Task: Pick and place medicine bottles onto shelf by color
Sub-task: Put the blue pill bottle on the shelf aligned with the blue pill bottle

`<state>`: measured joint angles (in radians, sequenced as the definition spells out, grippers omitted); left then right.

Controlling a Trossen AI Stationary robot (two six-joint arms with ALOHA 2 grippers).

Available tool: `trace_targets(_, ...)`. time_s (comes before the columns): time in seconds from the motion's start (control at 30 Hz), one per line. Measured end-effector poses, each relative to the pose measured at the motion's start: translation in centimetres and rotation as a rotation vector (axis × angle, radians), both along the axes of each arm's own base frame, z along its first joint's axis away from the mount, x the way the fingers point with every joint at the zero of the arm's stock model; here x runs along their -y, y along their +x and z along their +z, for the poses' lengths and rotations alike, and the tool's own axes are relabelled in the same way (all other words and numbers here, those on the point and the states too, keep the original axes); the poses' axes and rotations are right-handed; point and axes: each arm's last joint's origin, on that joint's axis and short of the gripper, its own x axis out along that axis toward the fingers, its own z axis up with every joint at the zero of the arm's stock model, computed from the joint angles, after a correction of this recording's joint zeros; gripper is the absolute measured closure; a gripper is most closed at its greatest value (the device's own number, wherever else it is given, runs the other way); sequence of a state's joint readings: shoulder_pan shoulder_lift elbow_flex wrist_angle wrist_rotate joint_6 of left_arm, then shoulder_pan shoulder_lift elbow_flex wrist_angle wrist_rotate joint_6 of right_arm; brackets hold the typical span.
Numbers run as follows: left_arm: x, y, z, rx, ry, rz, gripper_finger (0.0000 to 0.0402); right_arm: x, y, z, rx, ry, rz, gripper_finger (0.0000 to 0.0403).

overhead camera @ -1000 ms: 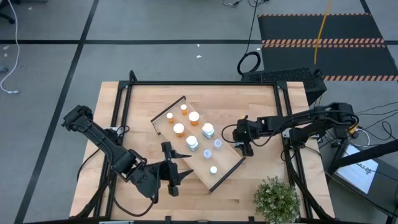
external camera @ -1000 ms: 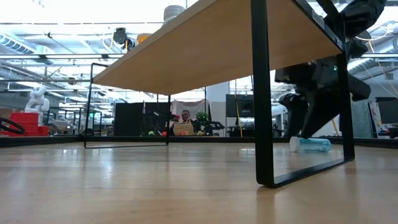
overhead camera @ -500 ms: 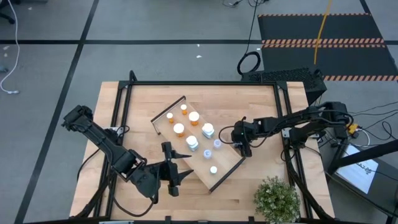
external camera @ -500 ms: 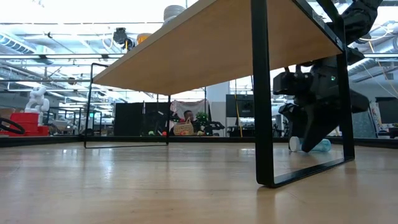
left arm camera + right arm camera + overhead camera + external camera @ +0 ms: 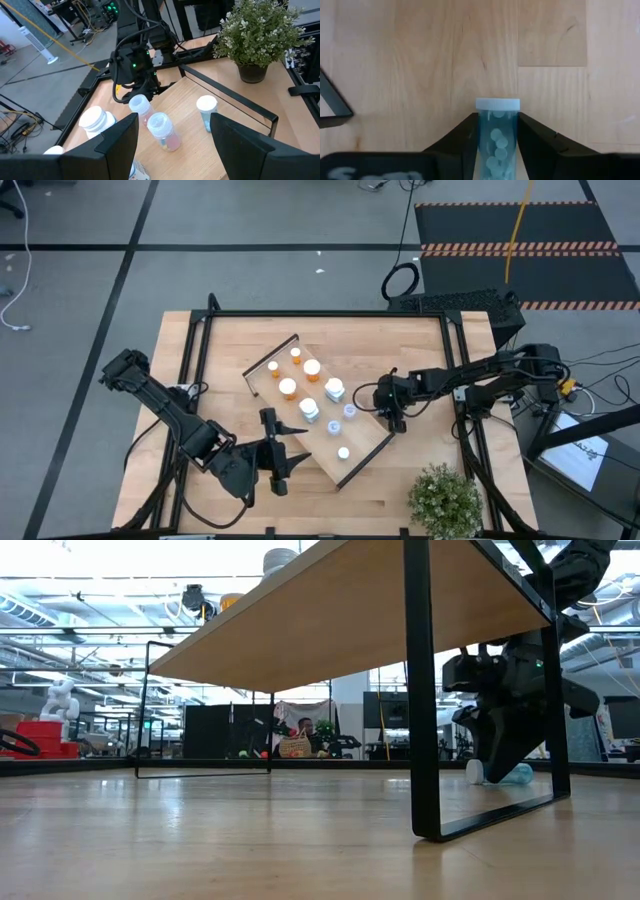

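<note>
Right gripper [image 5: 497,150]: fingers flank fallen blue bottle [image 5: 497,135] right of shelf [image 5: 365,455], seemingly touching, positioned for pickup. Left gripper [image 5: 172,145]: jaws apart, idle near.

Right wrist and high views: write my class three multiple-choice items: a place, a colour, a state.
1. The blue bottle between the right gripper's fingers lies: A on the table beside the shelf; B on the shelf; C upright on another bottle.
2. Its cap is: A orange; B white; C black.
3. The left gripper is: A shut on a bottle; B shut on a cap; C open, empty.
A: bare table shows under it. B: the cap shows white. C: its fingers stand wide apart.
</note>
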<state>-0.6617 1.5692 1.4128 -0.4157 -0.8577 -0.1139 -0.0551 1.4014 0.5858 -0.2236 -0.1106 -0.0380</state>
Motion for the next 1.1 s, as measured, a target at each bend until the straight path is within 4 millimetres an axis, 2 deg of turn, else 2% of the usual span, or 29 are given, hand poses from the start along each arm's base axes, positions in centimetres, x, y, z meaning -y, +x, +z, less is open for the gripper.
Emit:
trace_targets(0.2,0.0,0.0,0.0,0.0,0.0,0.0,0.0153,0.0,-0.2,0.5,0.016,0.001,-0.003,0.0294)
trace_targets(0.4,0.0,0.0,0.0,-0.001,0.0,0.0,0.0153,0.0,-0.9,2.1,0.057,0.007,-0.024,0.0296)
trace_targets(0.63,0.0,0.0,0.0,0.0,0.0,-0.001,0.0153,-0.1,-2.0,5.0,0.196,0.016,-0.052,0.0294)
trace_targets(1.1,0.0,0.0,0.1,0.005,-0.002,-0.002,0.0153,-0.1,-5.6,11.4,0.489,-0.039,-0.117,0.0294)
